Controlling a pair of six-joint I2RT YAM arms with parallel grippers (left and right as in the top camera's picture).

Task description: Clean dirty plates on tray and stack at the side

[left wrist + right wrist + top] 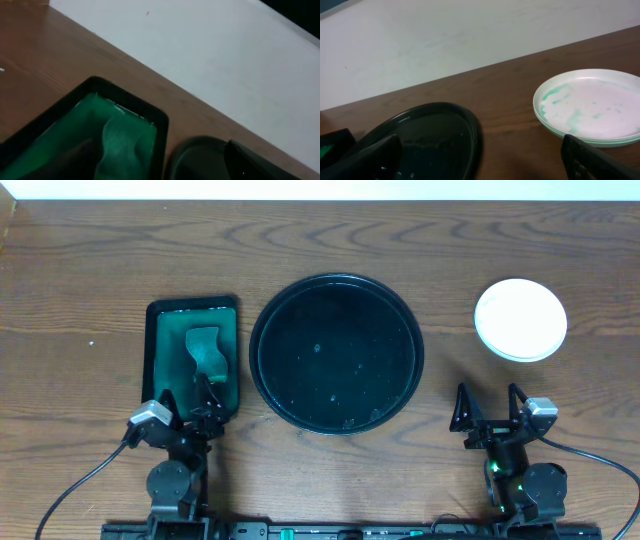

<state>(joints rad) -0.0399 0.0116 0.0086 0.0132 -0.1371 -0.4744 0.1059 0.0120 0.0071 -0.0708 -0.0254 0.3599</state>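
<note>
The round black tray (336,353) sits mid-table with no plates on it, only small specks. It also shows in the right wrist view (435,140) and the left wrist view (200,160). The white plates (520,319) are stacked at the back right of the table. In the right wrist view the top plate (590,107) carries teal-green smears. My left gripper (202,392) is open and empty at the near end of the green tray. My right gripper (489,404) is open and empty, in front of the plate stack and right of the black tray.
A green rectangular tray (192,355) with a black rim stands left of the black tray and holds a green sponge (207,351); both also show in the left wrist view (65,135). A pale wall runs behind the table's far edge.
</note>
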